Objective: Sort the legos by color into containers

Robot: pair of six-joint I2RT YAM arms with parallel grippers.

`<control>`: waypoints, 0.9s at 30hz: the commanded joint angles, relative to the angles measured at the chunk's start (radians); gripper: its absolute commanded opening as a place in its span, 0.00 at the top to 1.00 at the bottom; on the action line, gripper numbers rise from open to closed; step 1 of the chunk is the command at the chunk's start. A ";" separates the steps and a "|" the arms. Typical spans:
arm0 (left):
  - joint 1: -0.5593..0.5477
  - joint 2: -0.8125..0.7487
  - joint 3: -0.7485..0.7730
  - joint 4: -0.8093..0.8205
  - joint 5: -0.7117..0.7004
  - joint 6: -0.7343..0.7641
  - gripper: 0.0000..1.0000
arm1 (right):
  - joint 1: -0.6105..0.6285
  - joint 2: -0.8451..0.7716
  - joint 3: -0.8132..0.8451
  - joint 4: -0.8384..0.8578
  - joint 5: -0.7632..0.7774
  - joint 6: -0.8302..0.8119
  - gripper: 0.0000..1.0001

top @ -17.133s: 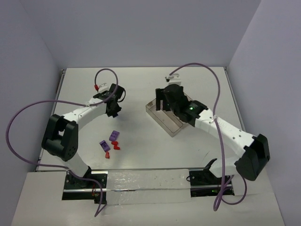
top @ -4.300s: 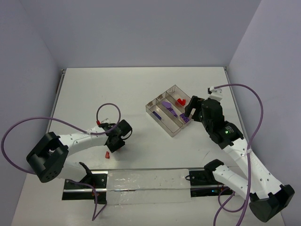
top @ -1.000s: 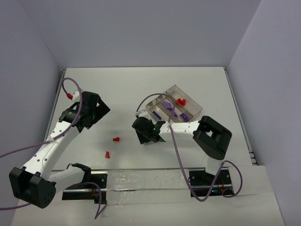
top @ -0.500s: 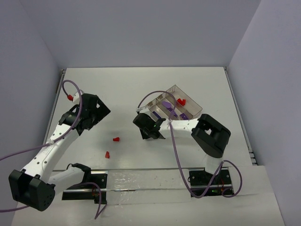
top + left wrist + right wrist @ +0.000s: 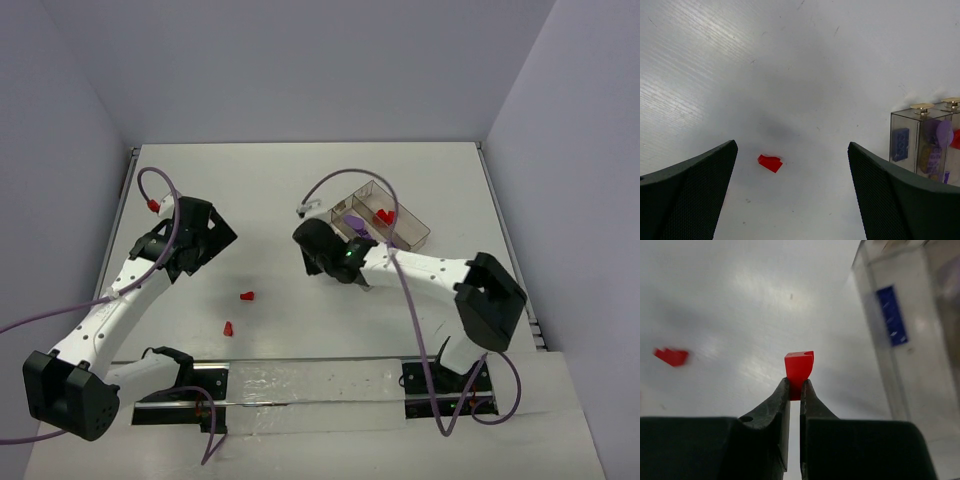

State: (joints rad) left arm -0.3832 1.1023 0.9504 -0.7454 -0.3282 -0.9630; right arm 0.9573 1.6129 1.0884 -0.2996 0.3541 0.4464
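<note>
The red lego (image 5: 799, 371) is pinched by its lower edge in the right gripper (image 5: 795, 390), just left of the tray (image 5: 910, 370), evidently for carrying into it. Two loose red legos (image 5: 246, 296) lie farther left of the tray. The left gripper (image 5: 791, 147) hovers well left of the tray, jaws wide, empty. Only the right wrist view shows the grip; the overhead view hides it but shows sorted legos (image 5: 383, 215) inside the tray.

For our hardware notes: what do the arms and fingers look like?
The left arm and right arm have white shells with black joints. A purple cable loops off each; the left's carries a red tip. Left fingers are black, mesh-textured; right fingers black, tapering.
</note>
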 commanded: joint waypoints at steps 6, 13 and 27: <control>0.007 -0.002 0.038 -0.008 -0.008 0.014 0.01 | -0.329 -0.166 0.079 -0.010 0.035 -0.060 1.00; 0.007 0.036 0.056 -0.022 -0.007 0.007 0.01 | -0.564 -0.114 0.088 0.003 -0.059 -0.052 1.00; 0.007 -0.017 0.026 0.027 -0.019 -0.016 0.01 | -0.674 0.088 0.197 0.004 -0.121 -0.090 0.88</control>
State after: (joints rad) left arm -0.3828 1.1423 0.9762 -0.7650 -0.3291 -0.9676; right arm 0.2955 1.6782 1.2115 -0.3106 0.2485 0.3778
